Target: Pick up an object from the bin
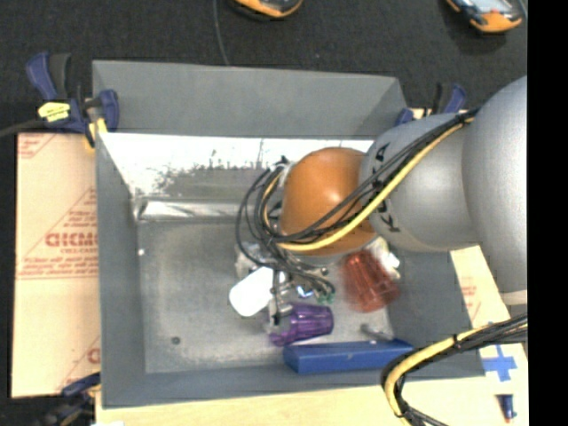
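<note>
Light from above threw white glare across the far inner wall of the grey metal bin (177, 162), a soft sheen on the rounded orange wrist cover (324, 198) and shadow beneath it, while the black surrounding surface (133, 16) lay dim.

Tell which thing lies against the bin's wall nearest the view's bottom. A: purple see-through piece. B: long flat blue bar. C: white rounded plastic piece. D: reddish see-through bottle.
B: the long flat blue bar lies along that wall of the grey metal bin, just below the purple see-through piece.
</note>
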You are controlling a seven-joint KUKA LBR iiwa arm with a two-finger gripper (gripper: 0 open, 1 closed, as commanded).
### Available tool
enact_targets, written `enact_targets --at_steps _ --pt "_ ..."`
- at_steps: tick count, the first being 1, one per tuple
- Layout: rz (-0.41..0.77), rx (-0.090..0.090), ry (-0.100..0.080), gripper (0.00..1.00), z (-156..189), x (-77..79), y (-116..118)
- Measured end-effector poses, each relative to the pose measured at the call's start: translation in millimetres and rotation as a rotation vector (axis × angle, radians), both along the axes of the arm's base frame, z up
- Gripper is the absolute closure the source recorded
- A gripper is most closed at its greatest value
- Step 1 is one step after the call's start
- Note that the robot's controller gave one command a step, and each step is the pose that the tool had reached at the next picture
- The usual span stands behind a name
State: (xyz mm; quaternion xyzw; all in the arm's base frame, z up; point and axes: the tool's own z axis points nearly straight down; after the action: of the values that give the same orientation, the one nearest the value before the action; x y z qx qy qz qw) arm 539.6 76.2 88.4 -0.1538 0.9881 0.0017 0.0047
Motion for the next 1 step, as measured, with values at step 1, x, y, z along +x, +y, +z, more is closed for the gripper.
enact_targets --at_steps 1 --pt "-0.195 0.003 -0.002 0.00 -13.5 -12.4 -28.3"
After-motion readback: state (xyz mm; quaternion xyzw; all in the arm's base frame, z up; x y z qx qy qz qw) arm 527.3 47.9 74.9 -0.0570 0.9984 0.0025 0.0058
